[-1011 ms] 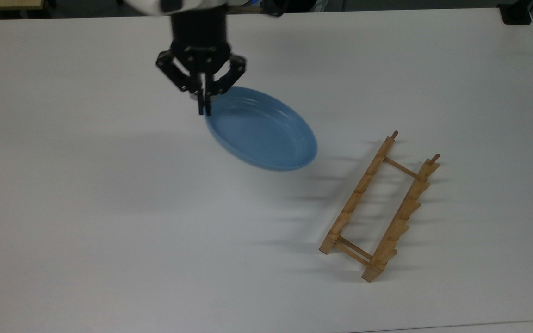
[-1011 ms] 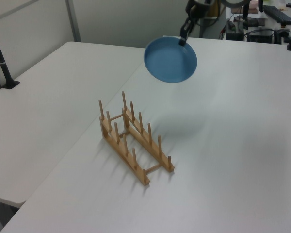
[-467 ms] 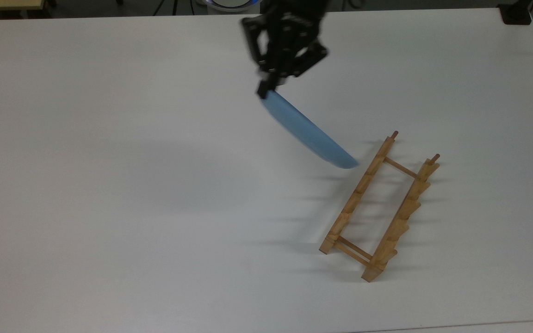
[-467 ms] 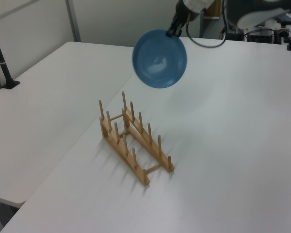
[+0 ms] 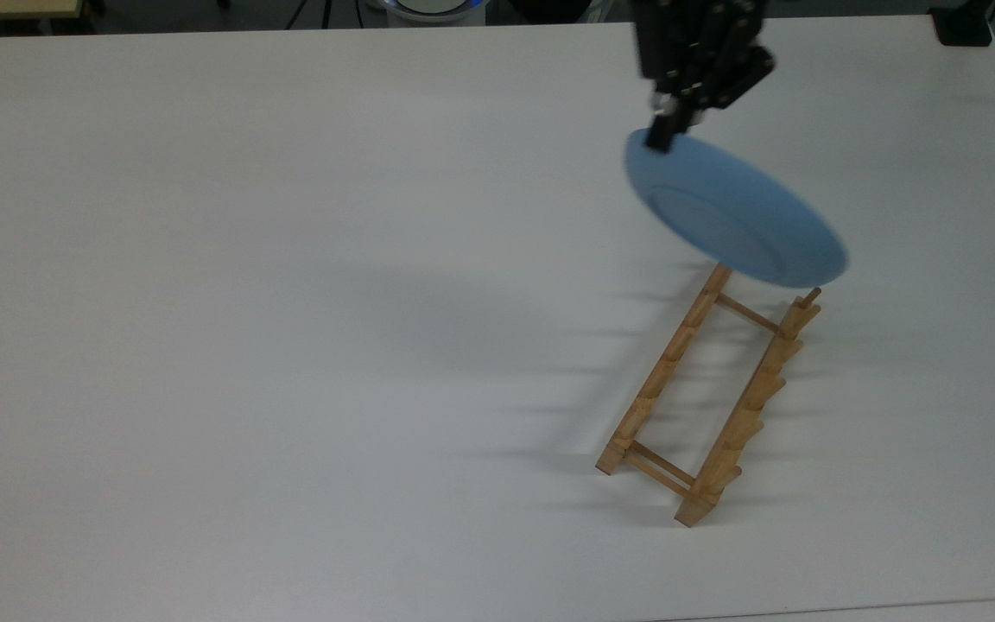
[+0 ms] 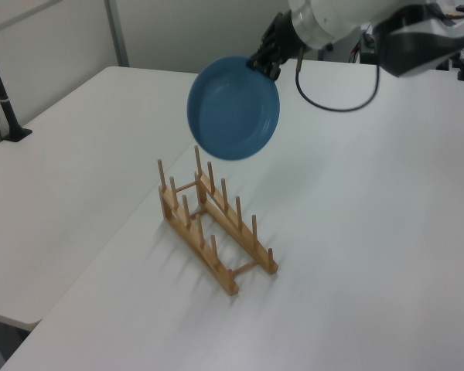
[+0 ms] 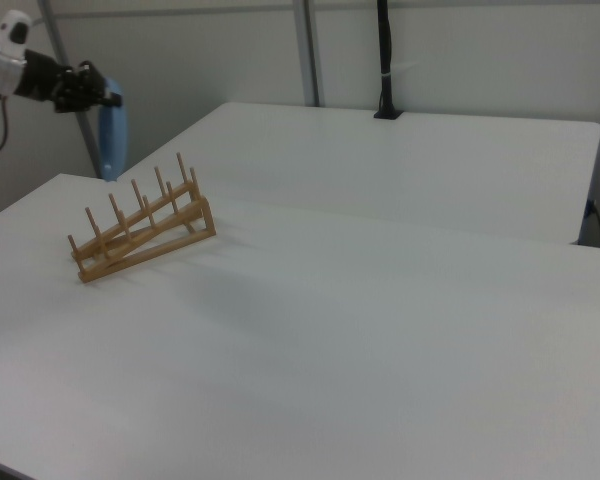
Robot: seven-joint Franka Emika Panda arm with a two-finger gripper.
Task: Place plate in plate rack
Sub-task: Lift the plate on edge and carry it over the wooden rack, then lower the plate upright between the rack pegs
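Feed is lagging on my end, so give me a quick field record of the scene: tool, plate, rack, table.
tool: shut on the plate's rim, above the table
plate: light blue, held on edge in the air, hanging above one end of the plate rack, not in a slot yet
plate rack: wooden, standing on the table, all slots free
table: white

The round light-blue glossy plate (image 5: 735,216) (image 6: 233,119) (image 7: 112,135) with a raised rim hung in the air, tipped up nearly on edge, above one end of the small light-brown wooden plate rack (image 5: 710,389) (image 6: 213,219) (image 7: 139,231) and not touching it. The rack stood flat, its two notched rails joined by thin dowels, pegs pointing upward, every slot vacant.
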